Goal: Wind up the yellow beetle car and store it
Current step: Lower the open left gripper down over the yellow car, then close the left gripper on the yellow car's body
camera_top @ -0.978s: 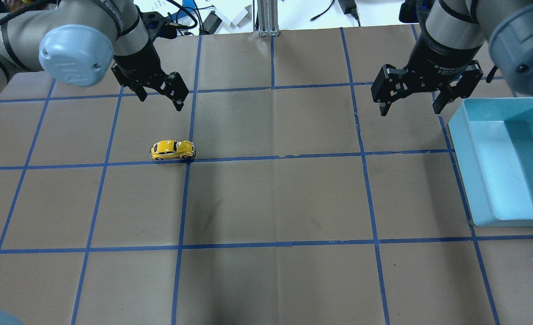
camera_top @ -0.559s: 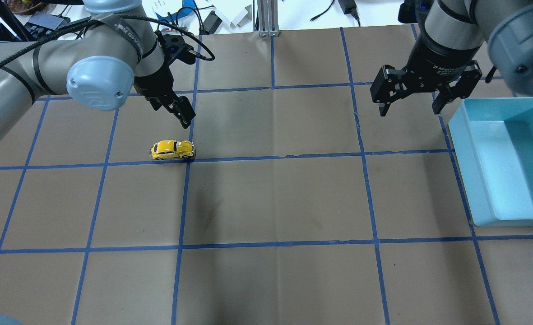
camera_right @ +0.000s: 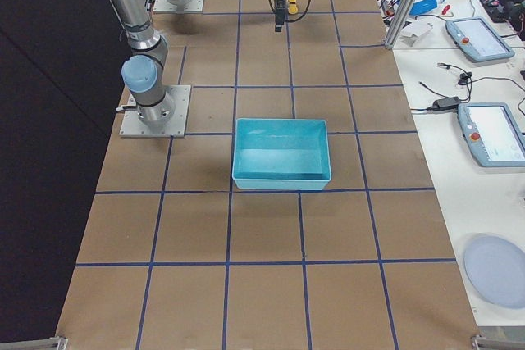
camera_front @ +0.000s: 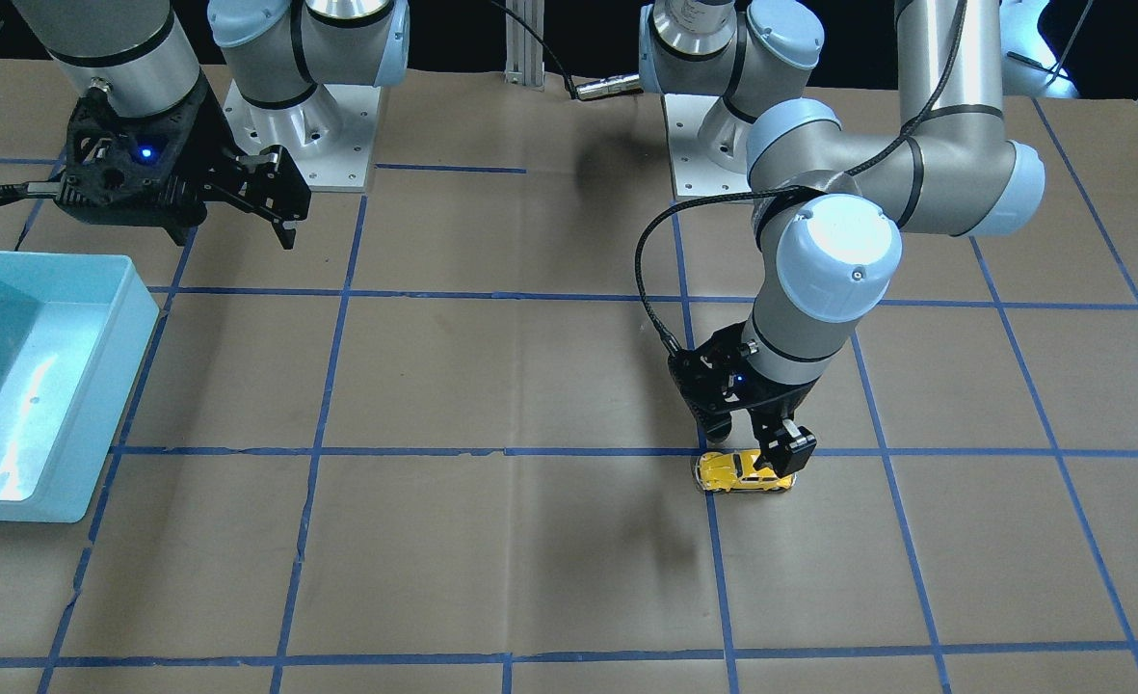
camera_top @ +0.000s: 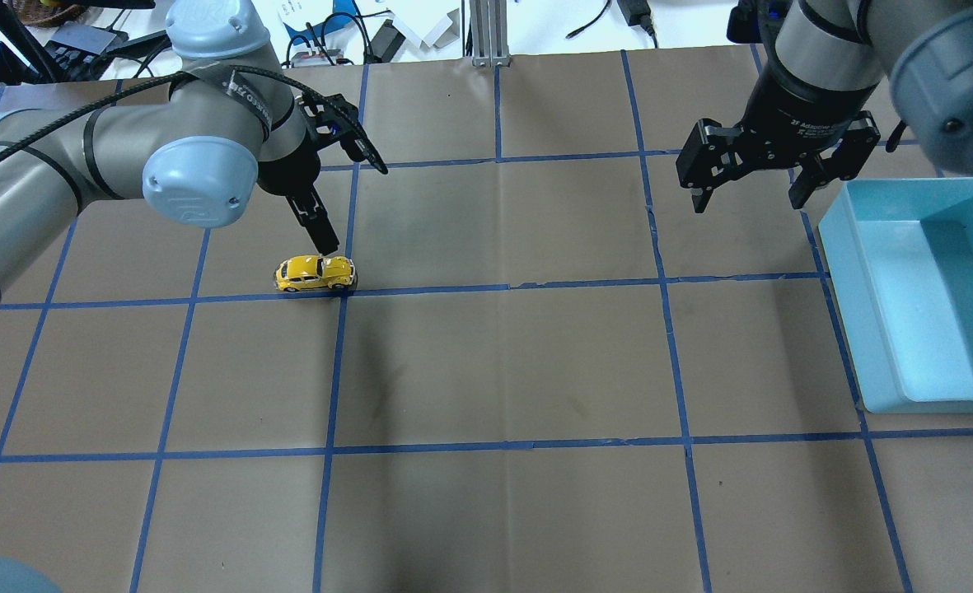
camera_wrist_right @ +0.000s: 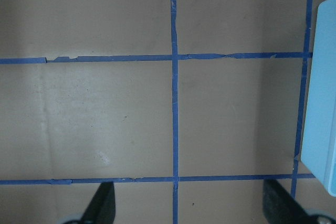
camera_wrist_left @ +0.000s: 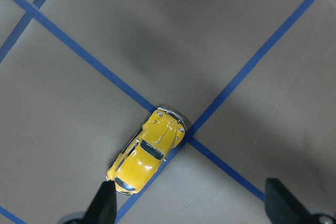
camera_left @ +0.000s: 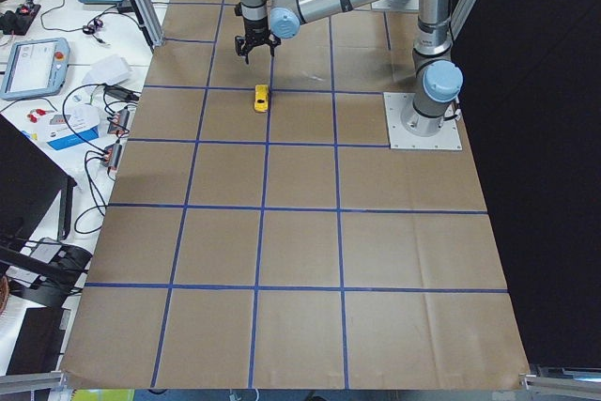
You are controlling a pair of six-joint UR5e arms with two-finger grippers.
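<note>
The yellow beetle car stands on its wheels beside a blue tape crossing on the left half of the table. It also shows in the front view and the left wrist view. My left gripper is open, points down and is still well above the car. In the left wrist view the car lies ahead of the fingertips, close to the left finger. My right gripper is open and empty, high over the far right of the table.
A light blue bin stands at the right edge of the table, just right of my right gripper; it also shows in the front view and looks empty. Brown paper with a blue tape grid covers the table.
My left arm has swung forward and down, and its gripper has turned and come lower, still well above the car. The car and my right gripper have not moved.
</note>
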